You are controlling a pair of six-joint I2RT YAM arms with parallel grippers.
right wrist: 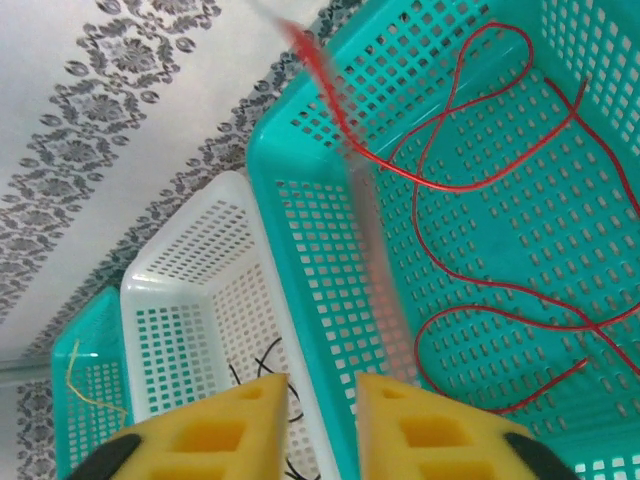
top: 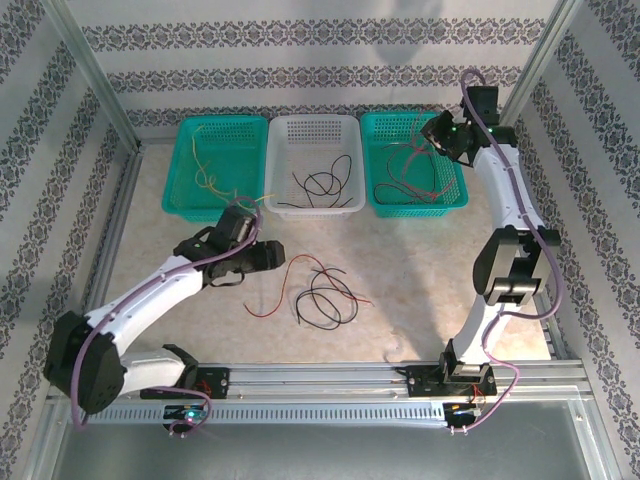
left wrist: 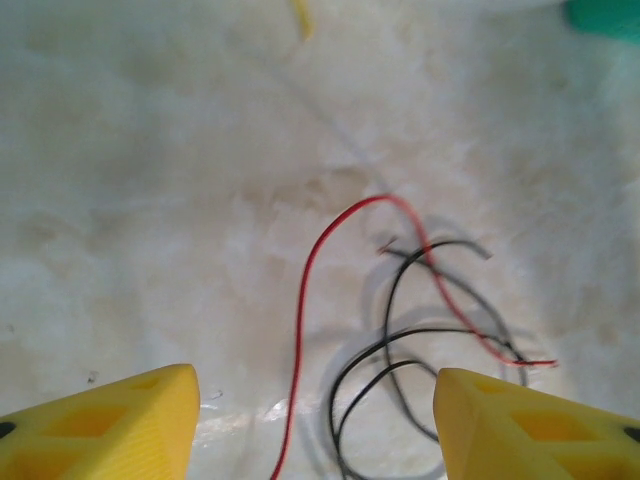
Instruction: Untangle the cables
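Surface under inspection: a pale marbled tabletop point(top: 420, 270), with patterned wallpaper on three sides.

My left claw point(left wrist: 315, 430) hangs low over the table, jaws standing wide, gripping nothing. Directly ahead of it, in line with the space between its fingers, lies the loose tangle: a red cable point(left wrist: 301, 300) looped across black cables point(left wrist: 389, 300), clear of my fingers.

My right claw point(right wrist: 320, 425) is over the right teal basket point(right wrist: 290, 230), jaws parted by a narrow gap with nothing between them. Ahead of its tips runs a blurred red strand point(right wrist: 318, 70); I cannot tell whether it touches me. More red cables point(right wrist: 470, 187) lie coiled on that basket's floor.

Left of that claw, the white basket point(right wrist: 170, 290) holds black cable point(top: 325, 183). Beyond it, the left teal basket point(right wrist: 100, 400) holds a yellow cable point(right wrist: 70, 375).
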